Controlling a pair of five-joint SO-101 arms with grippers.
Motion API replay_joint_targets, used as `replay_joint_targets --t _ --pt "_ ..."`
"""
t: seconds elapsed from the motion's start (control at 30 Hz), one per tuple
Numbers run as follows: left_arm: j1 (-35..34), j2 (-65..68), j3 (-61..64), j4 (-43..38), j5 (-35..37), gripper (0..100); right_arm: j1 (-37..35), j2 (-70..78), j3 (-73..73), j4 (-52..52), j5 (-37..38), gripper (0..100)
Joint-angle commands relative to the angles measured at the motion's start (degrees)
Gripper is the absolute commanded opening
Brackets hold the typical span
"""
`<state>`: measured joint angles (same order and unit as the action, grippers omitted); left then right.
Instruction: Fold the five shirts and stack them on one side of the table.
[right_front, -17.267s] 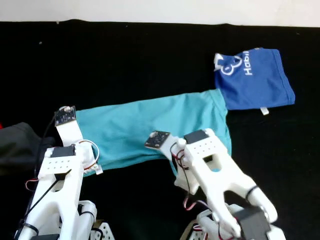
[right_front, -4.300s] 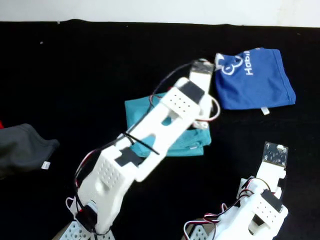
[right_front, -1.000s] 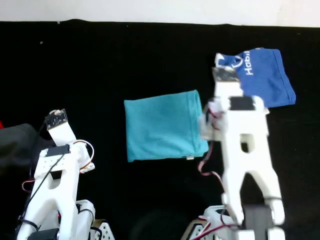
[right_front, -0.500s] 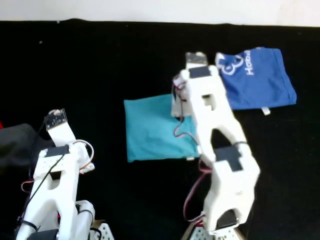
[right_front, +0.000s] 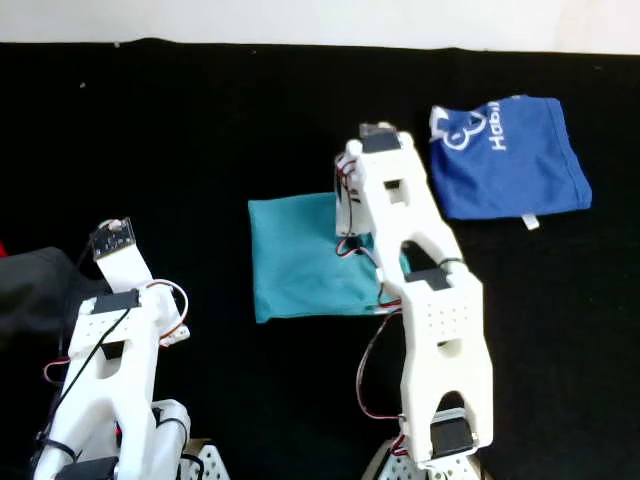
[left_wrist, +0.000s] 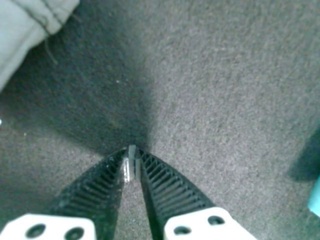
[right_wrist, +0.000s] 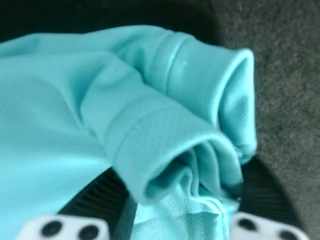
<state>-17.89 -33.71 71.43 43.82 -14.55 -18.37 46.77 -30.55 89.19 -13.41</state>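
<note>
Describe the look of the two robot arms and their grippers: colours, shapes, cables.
The left arm and right arm are white plastic shells with dotted panels, black motor blocks at the joints and looping red, white and black cables. A small dark circuit board tops the left wrist. The left gripper has black, ribbed, tapering fingers on white mounts with round holes.

On the table (right_front: 200, 120), the centre shirt (right_front: 295, 265) lies folded mid-frame, with a second shirt (right_front: 510, 160) folded near it at upper right. A crumpled garment (right_front: 35, 290) sits at the left edge, the left arm (right_front: 110, 350) just beside it at lower left. The right arm (right_front: 440, 330) runs up from the bottom edge across the centre shirt's right side, a fold of that shirt between its jaws.
</note>
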Motion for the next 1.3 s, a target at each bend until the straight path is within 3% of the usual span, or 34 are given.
replay_joint_targets --t 0.0,0.3,0.5,0.7,1.03,1.27 --pt "-0.6 -0.1 0.1 -1.2 -0.1 1 0.3 1.5 -3.6 0.7 6.3 1.8" --pt "-0.6 0.0 0.1 -1.3 -0.1 1 6.9 1.4 -21.5 12.0 11.8 0.6" --pt "-0.6 0.0 0.1 -1.3 -0.1 1 16.4 -1.5 -27.8 11.8 12.9 0.6" --pt "-0.6 0.0 0.1 -1.3 -0.1 1 21.7 -10.9 -28.3 11.5 22.1 0.6" --pt "-0.5 0.0 0.1 -1.3 -0.1 1 27.6 -19.6 -37.1 1.3 29.3 0.6" --pt "-0.5 0.0 0.1 -1.3 -0.1 1 31.1 -15.5 -31.9 -7.1 31.6 0.6"
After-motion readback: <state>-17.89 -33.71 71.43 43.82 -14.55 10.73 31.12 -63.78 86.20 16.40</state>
